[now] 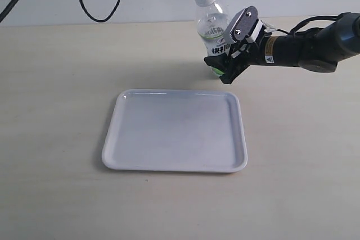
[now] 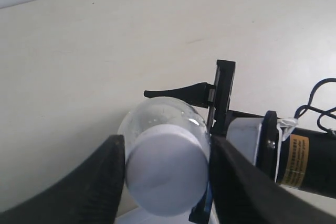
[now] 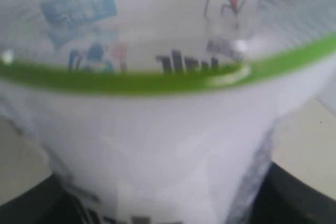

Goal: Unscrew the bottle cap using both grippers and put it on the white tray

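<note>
Left gripper (image 2: 168, 150): jaws part open and closing, with one finger on each side of the bottle cap (image 2: 167, 174). The cap sits on top of the bottle (image 1: 212, 26), directly between the fingers.

Right gripper (image 1: 229, 49): jaws clamped across the labelled body of the bottle, below the left gripper. The label fills the right wrist view.

The white tray (image 1: 174, 133) lies flat on the table (image 1: 56, 82), lower than both grippers, near the bottle but apart from it.
</note>
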{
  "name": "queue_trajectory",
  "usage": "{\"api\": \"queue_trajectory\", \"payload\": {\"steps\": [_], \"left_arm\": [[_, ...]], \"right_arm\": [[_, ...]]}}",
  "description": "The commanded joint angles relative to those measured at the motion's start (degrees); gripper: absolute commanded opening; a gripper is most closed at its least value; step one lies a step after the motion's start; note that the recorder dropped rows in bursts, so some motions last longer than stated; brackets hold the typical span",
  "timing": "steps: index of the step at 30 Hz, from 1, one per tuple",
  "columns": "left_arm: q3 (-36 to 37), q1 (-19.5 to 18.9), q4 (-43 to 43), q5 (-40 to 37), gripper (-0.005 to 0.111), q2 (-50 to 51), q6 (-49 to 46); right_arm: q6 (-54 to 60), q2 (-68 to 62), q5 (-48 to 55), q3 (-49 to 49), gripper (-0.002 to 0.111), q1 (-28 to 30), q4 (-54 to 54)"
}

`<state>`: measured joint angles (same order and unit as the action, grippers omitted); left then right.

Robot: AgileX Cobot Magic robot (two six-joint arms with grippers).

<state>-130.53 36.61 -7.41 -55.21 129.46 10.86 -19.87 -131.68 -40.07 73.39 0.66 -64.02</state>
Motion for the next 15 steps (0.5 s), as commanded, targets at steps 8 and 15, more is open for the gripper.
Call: {"api": "queue_trajectory", "payload": {"steps": [8,15], "left_arm": [[-0.26,-0.12,-0.09,0.62,0.059,-0.08,-0.35],[-0.26,-0.12,-0.19,0.08,0.059,-0.08,-0.35]], "right_arm": [[0.16,-0.41,1.44,-0.39,0.0,0.03,-0.41],[0.16,-0.41,1.17,-0.39,0.0,0.03,-0.41]]}}
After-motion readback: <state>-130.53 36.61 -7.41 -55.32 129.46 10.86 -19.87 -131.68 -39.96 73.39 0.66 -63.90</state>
